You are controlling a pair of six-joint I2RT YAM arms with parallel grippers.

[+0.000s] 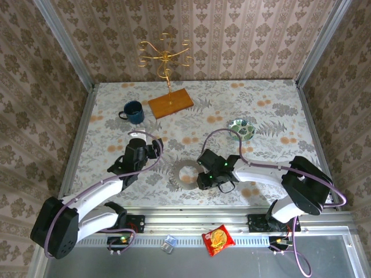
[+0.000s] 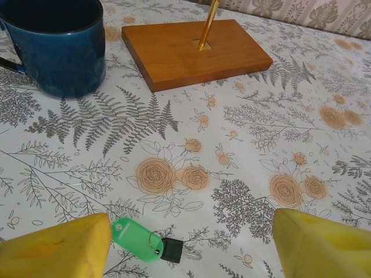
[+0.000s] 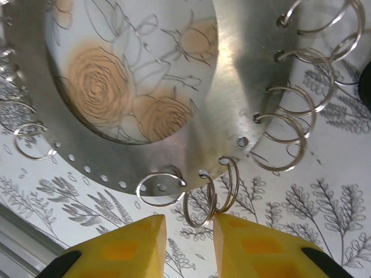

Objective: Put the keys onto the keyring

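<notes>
In the left wrist view a bright green plastic key head [image 2: 134, 238] lies flat on the cloth, joined by a small wire loop [image 2: 155, 241] to a dark-headed key [image 2: 173, 250] with a short silver blade. My left gripper [image 2: 191, 243] stands open and wide well above them, the green head nearer to its left finger [image 2: 58, 249]. In the right wrist view several thin wire keyrings hang from holes in a wide flat grey ring [image 3: 243, 69]. One keyring [image 3: 200, 202] dips into the gap of my closing right gripper [image 3: 189, 229] and touches its right finger [image 3: 261, 249].
A blue mug [image 1: 133, 112] and a wooden base [image 1: 170, 103] with a gold stand [image 1: 165, 55] sit at the back left. A small patterned bowl [image 1: 240, 128] is at the right. The flat grey ring [image 1: 186, 174] lies between the arms. A snack packet [image 1: 218, 239] lies beyond the near rail.
</notes>
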